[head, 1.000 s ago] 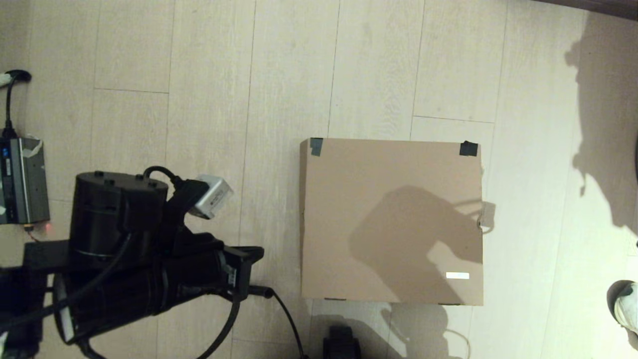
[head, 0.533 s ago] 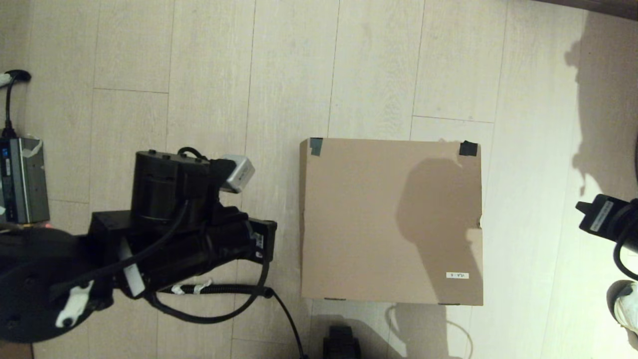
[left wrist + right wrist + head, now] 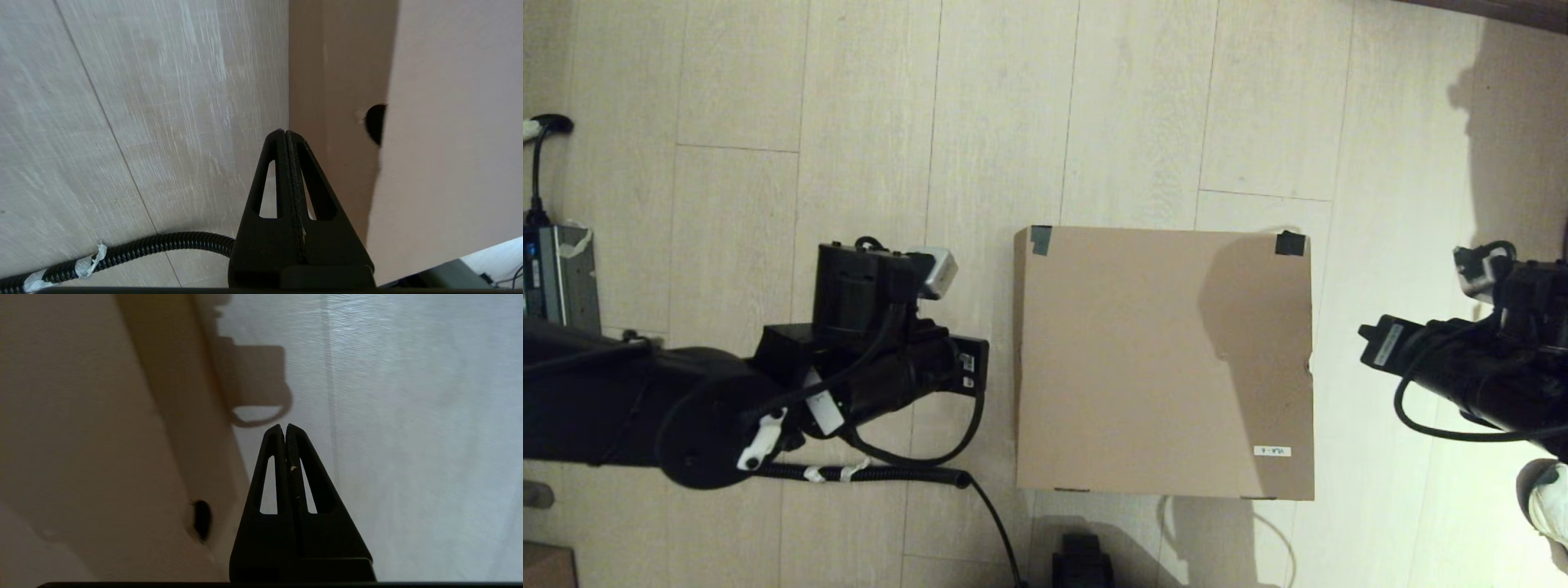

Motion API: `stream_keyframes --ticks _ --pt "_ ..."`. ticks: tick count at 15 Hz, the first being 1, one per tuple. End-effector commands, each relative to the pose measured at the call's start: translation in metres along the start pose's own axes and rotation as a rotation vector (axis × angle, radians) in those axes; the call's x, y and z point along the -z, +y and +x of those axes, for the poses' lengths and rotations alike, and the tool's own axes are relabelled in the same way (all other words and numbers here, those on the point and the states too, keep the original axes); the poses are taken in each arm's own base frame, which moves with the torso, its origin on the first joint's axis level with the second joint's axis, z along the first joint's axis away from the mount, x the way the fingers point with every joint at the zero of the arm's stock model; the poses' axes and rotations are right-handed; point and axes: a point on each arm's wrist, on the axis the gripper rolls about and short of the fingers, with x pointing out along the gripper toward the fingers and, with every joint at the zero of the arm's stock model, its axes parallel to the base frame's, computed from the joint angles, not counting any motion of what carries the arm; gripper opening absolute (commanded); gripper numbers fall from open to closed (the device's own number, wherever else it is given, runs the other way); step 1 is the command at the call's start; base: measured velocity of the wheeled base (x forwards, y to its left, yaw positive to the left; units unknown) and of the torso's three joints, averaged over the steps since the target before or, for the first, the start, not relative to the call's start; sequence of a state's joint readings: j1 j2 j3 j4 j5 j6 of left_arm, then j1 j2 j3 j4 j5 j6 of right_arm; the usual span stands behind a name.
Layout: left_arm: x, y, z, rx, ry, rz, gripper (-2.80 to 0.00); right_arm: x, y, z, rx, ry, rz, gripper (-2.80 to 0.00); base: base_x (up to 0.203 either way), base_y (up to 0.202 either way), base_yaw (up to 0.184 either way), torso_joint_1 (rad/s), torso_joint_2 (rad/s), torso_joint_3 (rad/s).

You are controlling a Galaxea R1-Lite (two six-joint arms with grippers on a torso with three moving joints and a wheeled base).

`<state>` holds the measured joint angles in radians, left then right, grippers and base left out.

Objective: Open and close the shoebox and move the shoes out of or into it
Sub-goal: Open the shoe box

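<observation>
The shoebox (image 3: 1164, 363) lies on the floor with its brown lid flat down, black tape on its two far corners and a small white label (image 3: 1272, 451) near the front right. My left arm (image 3: 882, 376) reaches to just left of the box. In its wrist view the left gripper (image 3: 284, 132) is shut and empty, beside the box's left wall (image 3: 335, 81) with its dark finger hole (image 3: 375, 122). My right arm (image 3: 1462, 367) hangs to the right of the box. The right gripper (image 3: 284, 426) is shut on nothing, near the right wall (image 3: 179, 416). The pair of shoes is out of view.
A lone whitish shoe with a dark rim (image 3: 1550, 502) sits at the right edge. A grey device (image 3: 556, 286) stands at the far left. A black corrugated cable (image 3: 882, 474) runs over the floor left of the box. A black part of the base (image 3: 1082, 563) is in front.
My left arm has swung forward and right, up to the box's left side. My right arm has come into view from the right and moved towards the box's right side.
</observation>
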<state>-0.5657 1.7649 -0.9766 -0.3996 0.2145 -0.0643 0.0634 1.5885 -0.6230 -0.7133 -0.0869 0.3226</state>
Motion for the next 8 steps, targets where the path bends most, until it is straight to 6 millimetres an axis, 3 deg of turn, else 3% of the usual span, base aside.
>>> stream_keyframes --ticks 1,5,8 --pt "0.007 0.000 0.015 -0.010 0.030 0.004 -2.80 0.021 -0.002 0.025 -0.018 0.031 -0.001 -2.80 0.000 0.000 0.000 0.000 0.00 0.000" --pt "0.011 -0.004 0.034 -0.006 0.050 0.017 -2.80 0.044 -0.005 0.034 -0.042 0.054 -0.005 -2.80 0.000 0.000 0.000 0.000 0.00 0.000" --pt "0.010 -0.006 0.045 -0.005 0.050 0.021 -2.80 0.054 0.008 0.039 -0.085 0.089 -0.015 -2.80 0.000 0.000 0.000 0.000 0.00 0.000"
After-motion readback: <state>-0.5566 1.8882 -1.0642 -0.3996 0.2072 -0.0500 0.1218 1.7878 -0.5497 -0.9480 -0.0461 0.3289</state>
